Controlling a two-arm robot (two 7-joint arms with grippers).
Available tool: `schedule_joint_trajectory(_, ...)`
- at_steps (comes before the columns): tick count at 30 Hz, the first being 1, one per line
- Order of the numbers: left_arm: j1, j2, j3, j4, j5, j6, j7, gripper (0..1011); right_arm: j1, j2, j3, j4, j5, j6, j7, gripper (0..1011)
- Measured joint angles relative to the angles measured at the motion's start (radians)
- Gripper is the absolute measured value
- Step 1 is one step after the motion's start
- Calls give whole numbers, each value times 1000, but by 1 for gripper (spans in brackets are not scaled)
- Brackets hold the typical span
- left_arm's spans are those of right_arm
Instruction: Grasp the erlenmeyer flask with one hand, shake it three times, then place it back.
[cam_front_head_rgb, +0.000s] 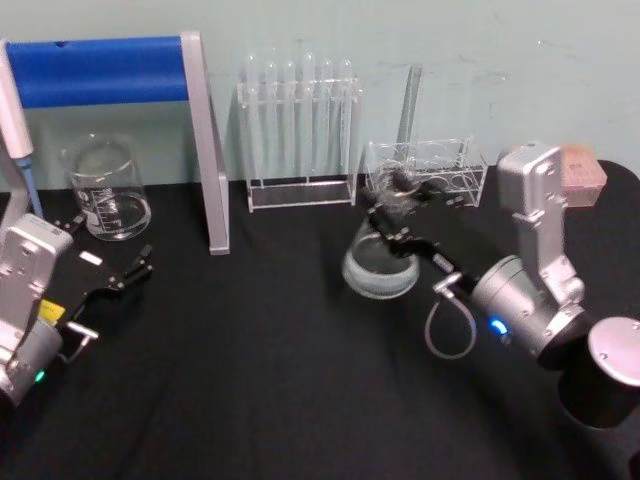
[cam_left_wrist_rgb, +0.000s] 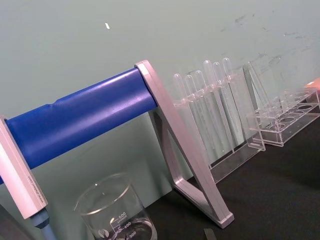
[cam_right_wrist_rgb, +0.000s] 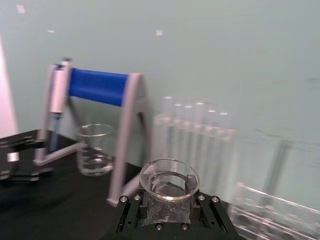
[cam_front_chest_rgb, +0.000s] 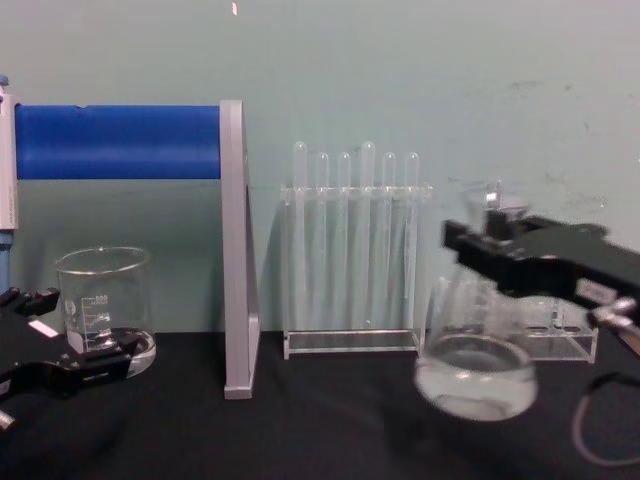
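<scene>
The left gripper (cam_front_head_rgb: 110, 250) sits low on the left of the black table (cam_front_head_rgb: 280, 390). Its 2 fingers are spread apart with nothing between them. Just beside it stands a glass beaker (cam_front_head_rgb: 105, 188). Next comes the blue stand (cam_front_head_rgb: 100, 70), then a rack of test tubes (cam_front_head_rgb: 298, 140) at the back. Right of the middle is the erlenmeyer flask (cam_front_chest_rgb: 475, 375), with a little clear liquid inside. It leans a bit. The right gripper (cam_front_chest_rgb: 495, 250) pinches its neck, just under the rim.
</scene>
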Motion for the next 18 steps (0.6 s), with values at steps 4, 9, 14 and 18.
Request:
schedule_joint_trajectory(4,0,0,0,0,0,0,0,1001,-9,-2,46,5,-9,0,-33,449)
schedule_joint_trajectory(9,0,0,0,0,0,0,0,1001,-21,-6,86,5,-19,1,-58,449)
schedule_joint_trajectory(14,0,0,0,0,0,0,0,1000,-30,-13,118,5,-29,7,-77,449)
schedule_joint_trajectory(18,0,0,0,0,0,0,0,1001,-35,-20,136,5,-38,11,-86,449)
